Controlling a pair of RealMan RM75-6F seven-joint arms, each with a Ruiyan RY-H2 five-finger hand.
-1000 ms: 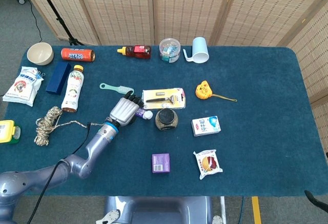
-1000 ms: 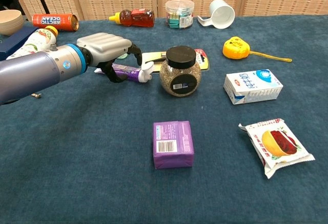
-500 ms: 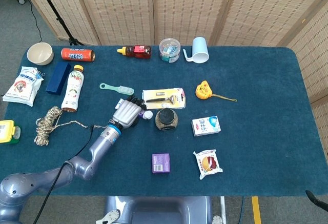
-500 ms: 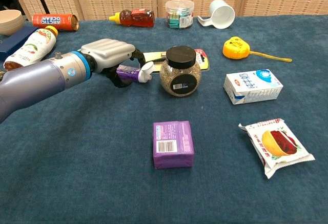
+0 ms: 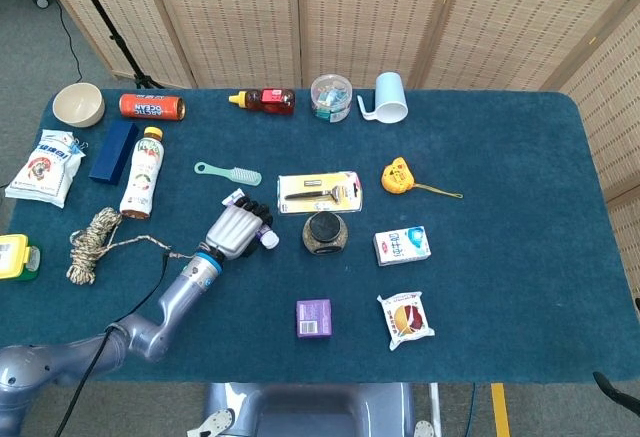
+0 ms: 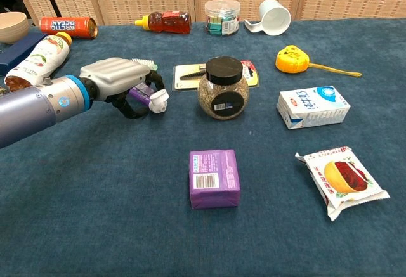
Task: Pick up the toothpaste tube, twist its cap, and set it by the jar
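Left of the jar [image 6: 222, 89], left hand [image 6: 118, 80] grips toothpaste tube [image 6: 150, 97].

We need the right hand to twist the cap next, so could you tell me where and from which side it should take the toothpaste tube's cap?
Take the white cap itself, coming from the jar side. The left hand holds the toothpaste tube by its body, so the cap end pokes out free, pointing towards the jar. The gap there looks narrow, so approach slightly from above.

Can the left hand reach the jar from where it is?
Probably yes. The left hand holds the toothpaste tube just left of the jar, with only bare table between them. It is occupied, though, so it could not grasp the jar.
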